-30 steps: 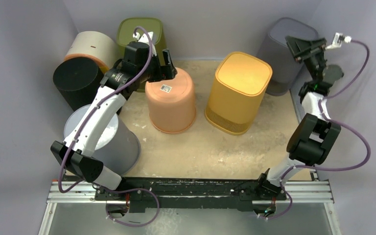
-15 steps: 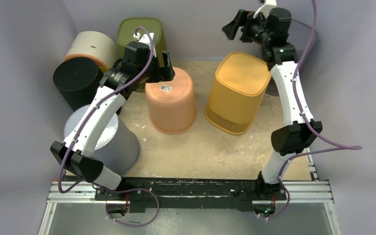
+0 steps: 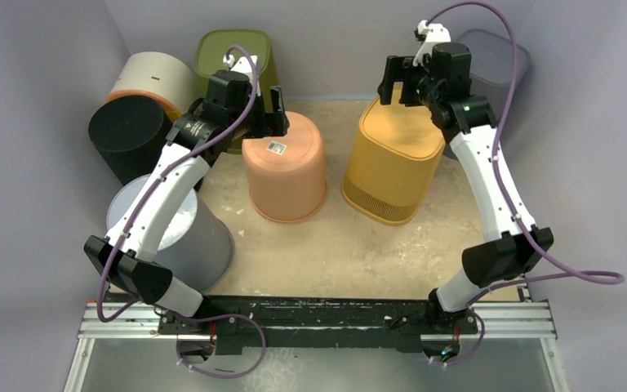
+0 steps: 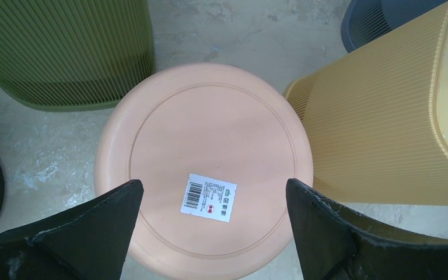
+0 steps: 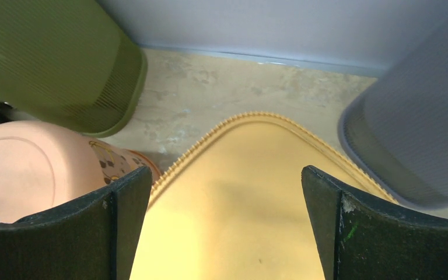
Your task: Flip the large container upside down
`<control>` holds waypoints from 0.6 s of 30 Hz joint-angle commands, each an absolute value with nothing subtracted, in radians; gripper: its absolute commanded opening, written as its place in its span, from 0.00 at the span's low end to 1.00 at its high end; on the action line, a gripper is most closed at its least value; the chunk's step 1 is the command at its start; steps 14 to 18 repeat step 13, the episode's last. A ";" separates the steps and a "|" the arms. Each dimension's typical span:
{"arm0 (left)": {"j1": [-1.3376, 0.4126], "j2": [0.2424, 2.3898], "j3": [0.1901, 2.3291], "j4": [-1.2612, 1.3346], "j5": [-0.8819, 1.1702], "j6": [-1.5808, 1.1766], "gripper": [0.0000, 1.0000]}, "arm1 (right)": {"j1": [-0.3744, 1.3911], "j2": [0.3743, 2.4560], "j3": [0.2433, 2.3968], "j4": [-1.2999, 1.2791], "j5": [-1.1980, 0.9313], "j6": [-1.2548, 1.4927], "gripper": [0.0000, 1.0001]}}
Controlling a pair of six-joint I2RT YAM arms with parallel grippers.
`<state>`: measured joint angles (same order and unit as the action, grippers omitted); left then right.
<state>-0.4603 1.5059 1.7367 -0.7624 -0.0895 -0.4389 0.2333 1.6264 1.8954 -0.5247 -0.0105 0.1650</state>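
A pink round bin (image 3: 284, 167) stands upside down at mid-table, its flat bottom with a barcode sticker facing up (image 4: 210, 169). A yellow ribbed square bin (image 3: 396, 155) stands upside down to its right. My left gripper (image 3: 269, 118) is open and hovers just above the pink bin's back edge, its fingers spread over the bottom (image 4: 213, 184). My right gripper (image 3: 402, 86) is open above the yellow bin's back edge, with the yellow bottom (image 5: 239, 204) between its fingers (image 5: 226, 170). Neither gripper holds anything.
A green bin (image 3: 234, 53) stands at the back. A beige bin (image 3: 153, 77) and a black bin (image 3: 126, 135) lie at the back left. A grey bin (image 3: 192, 233) sits under my left arm. A grey ribbed bin (image 3: 494, 65) stands in the back right corner.
My right arm has swung from the back right corner leftward and down over the yellow bin's back edge. My left arm and the bins have not moved.
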 commanded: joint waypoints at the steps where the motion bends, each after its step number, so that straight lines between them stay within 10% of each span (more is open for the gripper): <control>1: -0.459 1.501 1.736 -0.730 -0.092 -0.420 0.89 | 0.230 1.545 1.823 -0.475 0.109 0.187 1.00; 18: -0.459 1.482 1.716 -0.703 -0.111 -0.437 0.89 | 0.230 1.504 1.776 -0.457 0.185 0.131 1.00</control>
